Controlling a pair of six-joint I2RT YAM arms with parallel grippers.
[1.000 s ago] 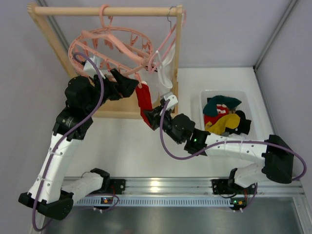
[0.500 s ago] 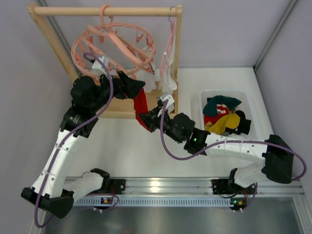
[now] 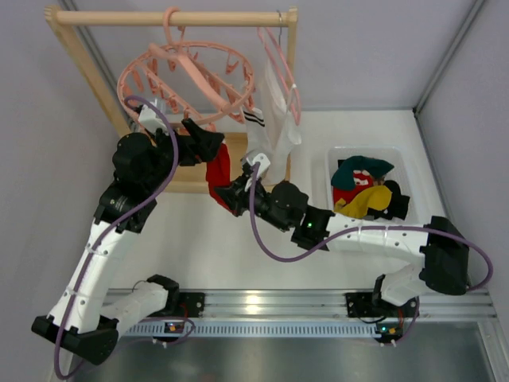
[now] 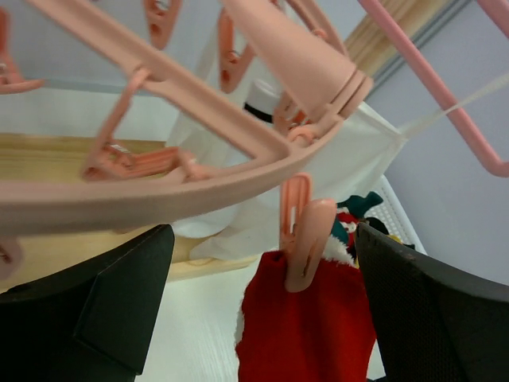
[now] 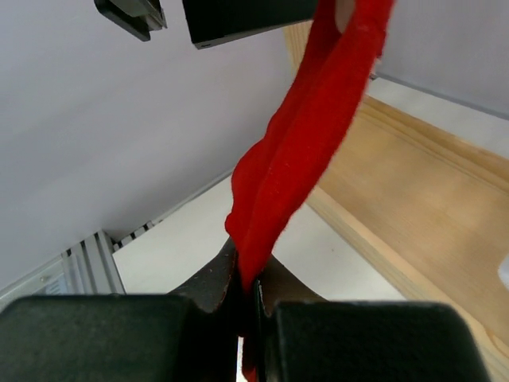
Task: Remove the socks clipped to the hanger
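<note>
The round pink hanger [image 3: 187, 79] hangs from the rack bar, tilted. One red sock [image 3: 216, 171] dangles from a pink peg [image 4: 306, 243] on its near rim. My left gripper [image 3: 208, 143] is open, its fingers [image 4: 95, 310] flanking the peg and the red sock's top [image 4: 310, 326] without touching. My right gripper [image 3: 225, 196] is shut on the red sock's lower end [image 5: 254, 278] and pulls it taut. A white sock with black stripes [image 3: 256, 135] hangs from the hanger's right side.
The wooden rack [image 3: 171, 17] stands at the back left. A plain thin pink hanger with white cloth [image 3: 278, 103] hangs by its right post. A clear bin [image 3: 330, 171] at the right holds several socks [image 3: 362, 187].
My right gripper has moved left with the sock's lower end. The ring still hangs tilted, and my left gripper has barely moved. The plain hanger with the cloth swung right.
</note>
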